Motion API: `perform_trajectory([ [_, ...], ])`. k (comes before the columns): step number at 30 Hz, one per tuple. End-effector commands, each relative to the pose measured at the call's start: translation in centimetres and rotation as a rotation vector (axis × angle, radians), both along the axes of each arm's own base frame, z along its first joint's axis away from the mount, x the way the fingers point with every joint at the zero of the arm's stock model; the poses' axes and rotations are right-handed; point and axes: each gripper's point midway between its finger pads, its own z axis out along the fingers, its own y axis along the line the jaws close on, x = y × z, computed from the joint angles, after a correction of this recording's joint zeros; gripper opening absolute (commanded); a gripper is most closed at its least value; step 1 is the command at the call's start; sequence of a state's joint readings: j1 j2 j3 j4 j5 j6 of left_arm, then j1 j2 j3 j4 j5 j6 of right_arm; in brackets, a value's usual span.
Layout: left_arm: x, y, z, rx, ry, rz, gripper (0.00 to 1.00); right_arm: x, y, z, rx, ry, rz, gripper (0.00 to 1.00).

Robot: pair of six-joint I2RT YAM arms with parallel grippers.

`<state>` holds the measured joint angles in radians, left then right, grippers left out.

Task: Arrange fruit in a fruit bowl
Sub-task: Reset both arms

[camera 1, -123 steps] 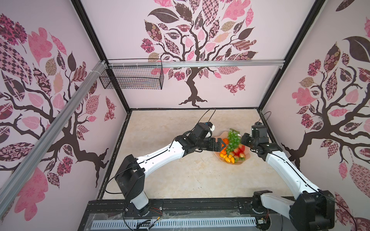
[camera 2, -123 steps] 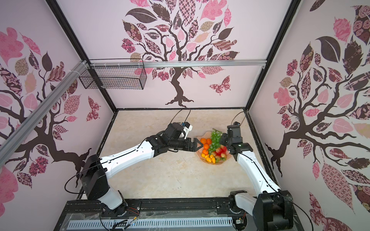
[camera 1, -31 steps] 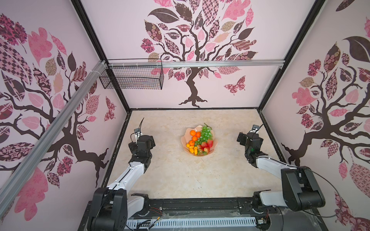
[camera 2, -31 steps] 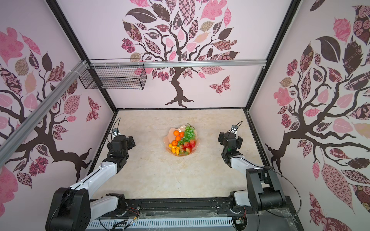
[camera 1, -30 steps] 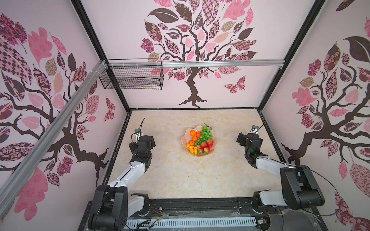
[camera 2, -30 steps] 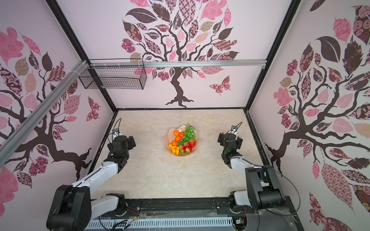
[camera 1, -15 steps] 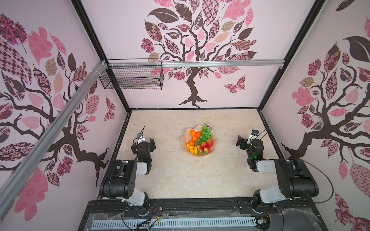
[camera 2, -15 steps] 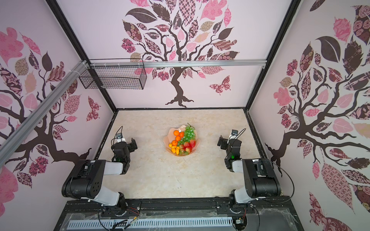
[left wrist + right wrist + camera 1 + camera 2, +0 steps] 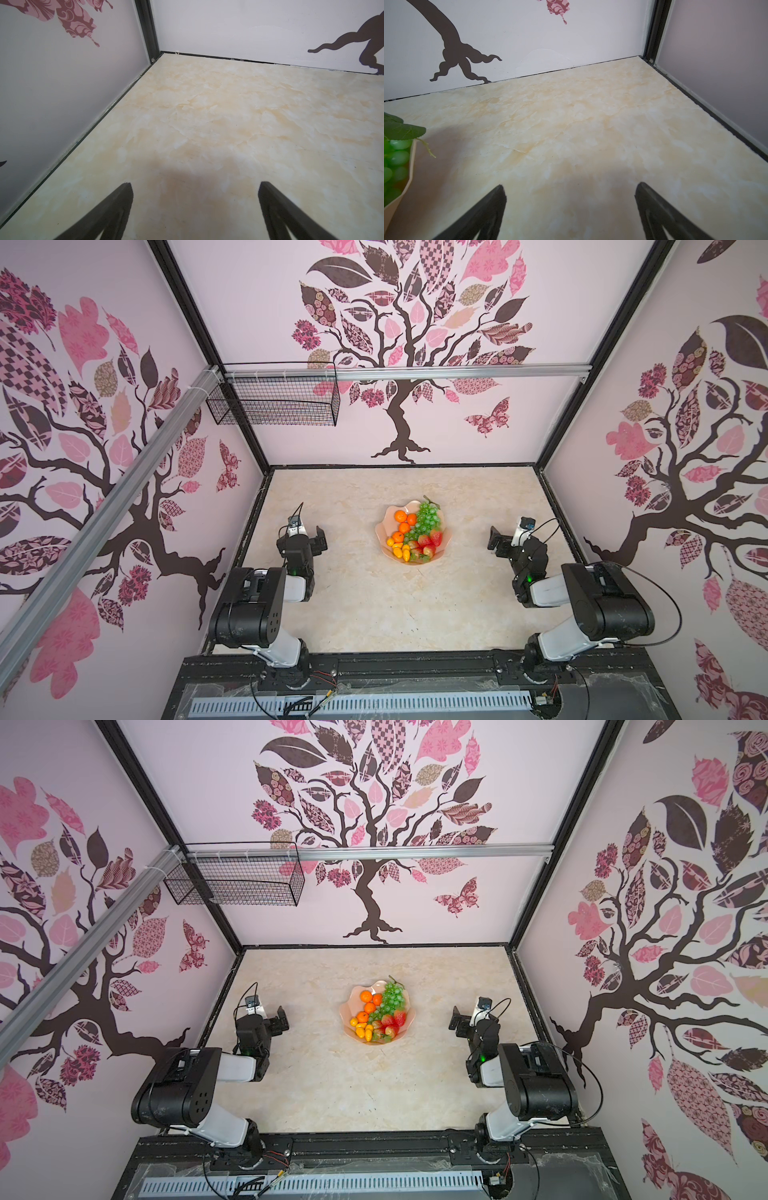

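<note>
The peach-pink scalloped fruit bowl (image 9: 379, 531) (image 9: 344, 1020) stands mid-table in both top views. It holds the fruit: a green grape bunch (image 9: 426, 517), orange tangerines (image 9: 400, 516), red strawberries (image 9: 433, 540) and small yellow ovals (image 9: 401, 552). My left gripper (image 9: 305, 533) (image 9: 194, 185) is far to the bowl's left, open over bare table. My right gripper (image 9: 509, 537) (image 9: 570, 186) is equally far to its right, open and empty. In the right wrist view the grapes (image 9: 396, 153) and the bowl's rim (image 9: 411, 166) show at the edge.
A black wire basket (image 9: 274, 404) hangs from the aluminium rail at the back left, high above the table. Patterned walls close the table on three sides. Both arms are folded low near the front black rail (image 9: 415, 668).
Both arms have folded back from the bowl toward the front corners, grippers empty. The bowl, earlier at the right between both grippers, now stands mid-table and has not moved in the last second.
</note>
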<state>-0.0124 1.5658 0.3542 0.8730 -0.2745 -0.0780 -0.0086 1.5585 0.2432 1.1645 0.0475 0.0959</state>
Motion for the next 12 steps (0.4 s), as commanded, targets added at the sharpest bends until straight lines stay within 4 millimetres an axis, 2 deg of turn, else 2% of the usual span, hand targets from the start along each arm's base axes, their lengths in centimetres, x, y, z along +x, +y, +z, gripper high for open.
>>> perform_trajectory([
  [1,0.70,0.03,1.30,0.005,-0.037,-0.007,0.98,0.65,0.05,1.59,-0.009,-0.053,0.008,1.00],
  [12,0.76,-0.02,1.35,0.005,-0.035,-0.009,0.98,0.65,0.04,1.58,-0.009,-0.052,0.007,1.00],
])
